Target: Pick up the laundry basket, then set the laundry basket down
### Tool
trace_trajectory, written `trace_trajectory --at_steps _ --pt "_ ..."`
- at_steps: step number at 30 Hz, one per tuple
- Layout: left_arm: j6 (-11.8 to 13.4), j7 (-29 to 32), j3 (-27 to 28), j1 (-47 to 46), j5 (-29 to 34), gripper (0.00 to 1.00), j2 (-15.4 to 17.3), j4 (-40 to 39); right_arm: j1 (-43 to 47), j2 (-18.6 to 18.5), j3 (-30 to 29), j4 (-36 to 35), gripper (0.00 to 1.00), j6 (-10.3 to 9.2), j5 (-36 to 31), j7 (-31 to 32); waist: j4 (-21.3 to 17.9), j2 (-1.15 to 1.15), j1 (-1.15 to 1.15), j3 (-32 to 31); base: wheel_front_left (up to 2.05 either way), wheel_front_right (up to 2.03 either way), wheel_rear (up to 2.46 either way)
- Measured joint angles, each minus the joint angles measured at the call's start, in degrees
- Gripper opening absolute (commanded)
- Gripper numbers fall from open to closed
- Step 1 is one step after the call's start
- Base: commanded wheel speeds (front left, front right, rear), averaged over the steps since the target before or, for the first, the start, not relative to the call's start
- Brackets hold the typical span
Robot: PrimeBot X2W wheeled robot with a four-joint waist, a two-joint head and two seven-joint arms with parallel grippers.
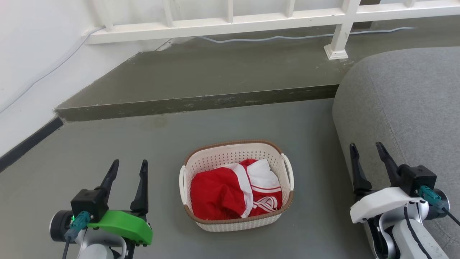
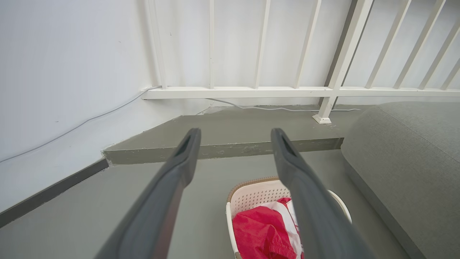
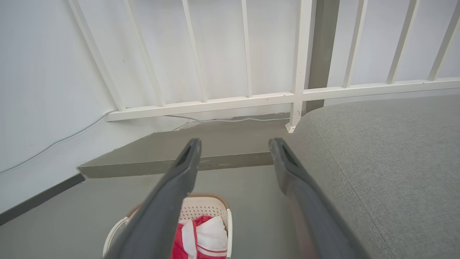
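Laundry basket (image 1: 230, 155): cream perforated plastic with a brown rim, lower centre of the head view, standing on the grey floor (image 1: 107, 144) and holding a red-and-white garment (image 1: 222, 192). Left gripper (image 1: 129, 162), lower left: fingers spread apart, empty, clear of the basket. Right gripper (image 1: 366, 145), lower right beside a grey sofa (image 1: 406, 100): fingers likewise parted, holding nothing.

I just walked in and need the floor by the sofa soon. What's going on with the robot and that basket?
Nothing is being handled yet. The laundry basket sits on the grey floor beside a grey sofa, with red and white clothing inside it. The robot's left gripper and right gripper hang open on either side of the basket, clear of its handles and holding nothing. The pick-up has not begun.
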Motion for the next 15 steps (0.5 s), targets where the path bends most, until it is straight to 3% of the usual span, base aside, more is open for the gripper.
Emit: trace_trajectory --at_steps 15 --pt "0.1 0.0 0.8 0.2 -0.2 1.0 -0.4 1.5 0.0 0.3 -0.5 0.9 1.0 -0.42 -0.6 0.0 0.0 0.0 0.0 -0.2 0.0 0.0 0.0"
